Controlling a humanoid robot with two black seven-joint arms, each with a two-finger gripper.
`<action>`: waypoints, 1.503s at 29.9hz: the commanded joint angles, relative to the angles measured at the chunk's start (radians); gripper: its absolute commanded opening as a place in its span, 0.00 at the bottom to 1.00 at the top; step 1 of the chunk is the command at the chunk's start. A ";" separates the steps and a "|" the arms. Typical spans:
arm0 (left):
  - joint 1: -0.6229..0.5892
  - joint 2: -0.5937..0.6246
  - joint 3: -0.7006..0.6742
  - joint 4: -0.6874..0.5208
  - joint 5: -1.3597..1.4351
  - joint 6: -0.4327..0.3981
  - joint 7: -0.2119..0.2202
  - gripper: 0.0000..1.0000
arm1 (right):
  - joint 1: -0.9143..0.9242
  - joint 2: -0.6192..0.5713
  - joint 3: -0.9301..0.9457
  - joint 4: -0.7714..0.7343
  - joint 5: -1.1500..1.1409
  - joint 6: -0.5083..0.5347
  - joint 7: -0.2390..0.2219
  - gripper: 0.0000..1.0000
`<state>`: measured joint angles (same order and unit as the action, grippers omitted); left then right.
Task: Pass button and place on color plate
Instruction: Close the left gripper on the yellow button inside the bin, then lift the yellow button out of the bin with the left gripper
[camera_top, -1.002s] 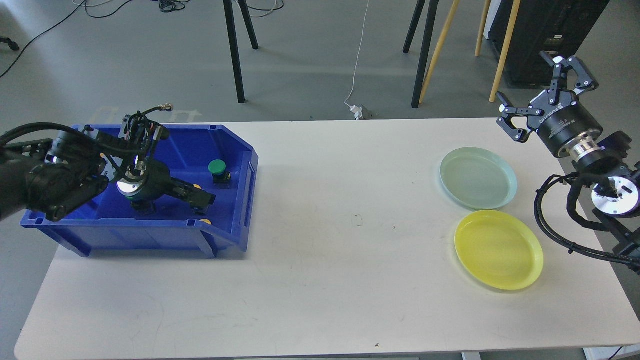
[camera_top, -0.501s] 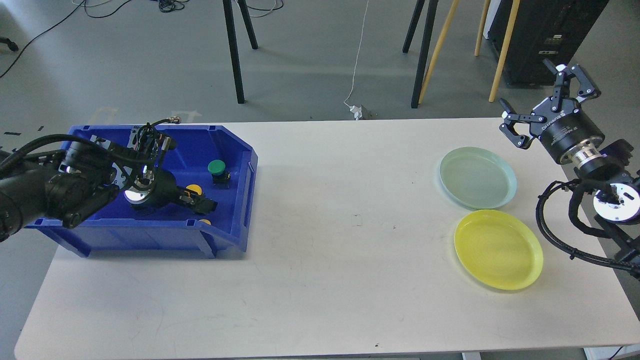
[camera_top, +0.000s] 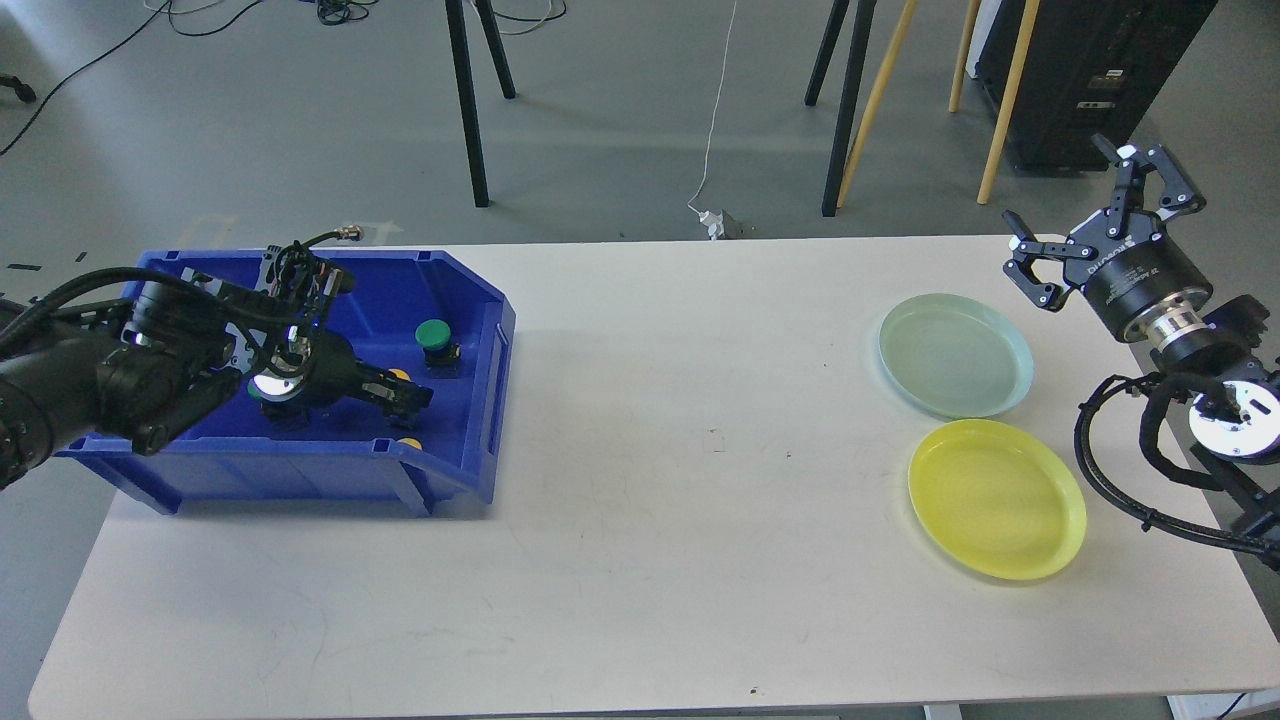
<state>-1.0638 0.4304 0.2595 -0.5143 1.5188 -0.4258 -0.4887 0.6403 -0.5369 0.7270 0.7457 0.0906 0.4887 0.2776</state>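
Observation:
A blue bin stands at the table's left and holds a green button, a yellow button and another yellow one by the front wall. My left gripper reaches low inside the bin, its tip right beside the first yellow button. Its dark fingers cannot be told apart. My right gripper is open and empty, raised above the table's far right corner. A pale green plate and a yellow plate lie on the right side, both bare.
The white table spans the view. Tripod legs and wooden poles stand on the floor behind it. A cable and plug hang by the far edge. My right arm's cables loop past the table's right edge.
My left gripper has shifted slightly within the bin and now covers more of the yellow button. My right gripper has drifted a little to the right and down, still open.

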 joint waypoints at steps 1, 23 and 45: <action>-0.001 -0.004 0.000 0.005 0.000 0.013 0.000 0.50 | -0.004 0.000 0.000 0.000 0.000 0.000 0.000 1.00; -0.074 0.381 -0.428 -0.538 -0.155 -0.063 0.000 0.04 | -0.016 -0.038 0.020 0.018 -0.014 0.000 0.000 1.00; 0.168 -0.226 -0.775 -0.375 -0.718 -0.063 0.000 0.04 | -0.145 -0.307 0.012 0.693 -0.273 0.000 0.038 1.00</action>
<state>-0.9003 0.2101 -0.5148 -0.8919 0.7975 -0.4887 -0.4885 0.4467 -0.9267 0.7595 1.4516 -0.1370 0.4888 0.3213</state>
